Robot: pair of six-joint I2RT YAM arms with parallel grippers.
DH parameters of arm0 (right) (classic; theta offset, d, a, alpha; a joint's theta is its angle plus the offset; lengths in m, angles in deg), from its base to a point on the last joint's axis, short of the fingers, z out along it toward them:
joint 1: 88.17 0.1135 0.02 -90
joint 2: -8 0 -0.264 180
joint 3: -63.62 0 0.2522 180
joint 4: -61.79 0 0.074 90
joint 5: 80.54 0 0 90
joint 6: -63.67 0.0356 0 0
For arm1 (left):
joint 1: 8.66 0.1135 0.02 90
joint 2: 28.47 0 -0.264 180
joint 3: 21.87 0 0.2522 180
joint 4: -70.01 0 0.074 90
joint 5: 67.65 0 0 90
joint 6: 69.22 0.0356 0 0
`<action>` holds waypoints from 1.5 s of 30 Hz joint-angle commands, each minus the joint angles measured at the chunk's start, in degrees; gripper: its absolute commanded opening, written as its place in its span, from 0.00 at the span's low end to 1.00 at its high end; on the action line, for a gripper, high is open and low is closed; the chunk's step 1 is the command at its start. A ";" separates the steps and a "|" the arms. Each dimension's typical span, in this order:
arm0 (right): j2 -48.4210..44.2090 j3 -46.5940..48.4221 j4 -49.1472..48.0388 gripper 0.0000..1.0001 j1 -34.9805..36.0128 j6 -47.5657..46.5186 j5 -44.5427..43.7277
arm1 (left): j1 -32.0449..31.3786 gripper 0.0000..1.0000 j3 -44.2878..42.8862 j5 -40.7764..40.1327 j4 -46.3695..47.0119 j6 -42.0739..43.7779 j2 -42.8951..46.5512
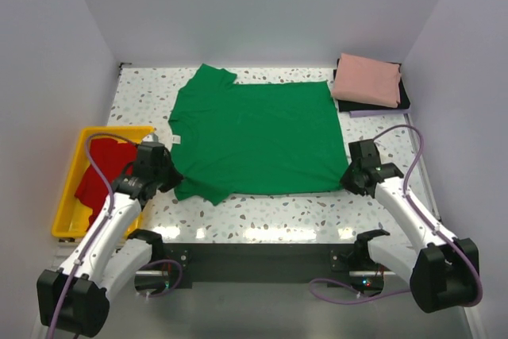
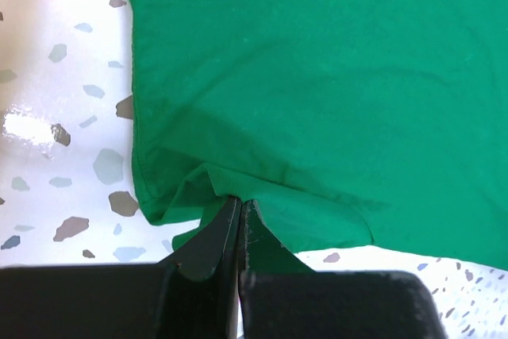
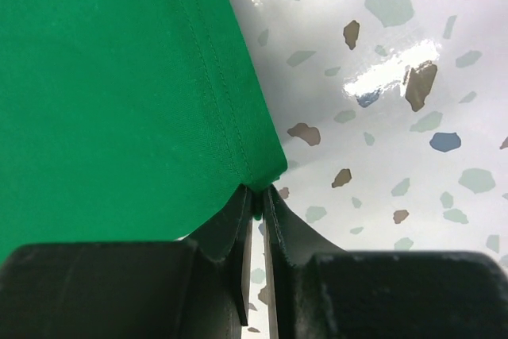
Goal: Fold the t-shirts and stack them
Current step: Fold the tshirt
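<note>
A bright green t-shirt [image 1: 254, 136] lies spread flat on the speckled table, collar to the left. My left gripper [image 1: 168, 174] is shut on the cloth at the near sleeve, seen in the left wrist view [image 2: 240, 200] with the green t-shirt [image 2: 317, 77] puckered at the jaws. My right gripper [image 1: 349, 179] is shut on the near hem corner; in the right wrist view [image 3: 259, 193] the green t-shirt's [image 3: 119, 93] stitched hem enters the jaws. A folded salmon pink t-shirt [image 1: 367, 79] lies at the back right. A red t-shirt [image 1: 99, 176] lies bunched in the yellow tray [image 1: 67, 204].
The pink t-shirt rests on a dark folded cloth [image 1: 401, 101] on the table's back right corner. The yellow tray sits at the table's left edge, beside my left arm. White walls close the table on three sides.
</note>
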 commanded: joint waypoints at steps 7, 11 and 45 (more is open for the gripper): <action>6.77 10.63 -1.34 0.06 -0.63 -7.67 2.13 | 0.48 0.00 -7.64 -1.34 1.01 1.39 -2.06; 15.80 17.41 -3.62 0.04 -0.72 -10.41 2.58 | 0.48 0.00 -15.63 -3.10 3.73 3.76 -11.19; 47.03 43.70 -9.17 0.00 -7.31 -17.09 7.85 | 3.64 0.00 -45.89 -5.12 11.82 5.17 -49.10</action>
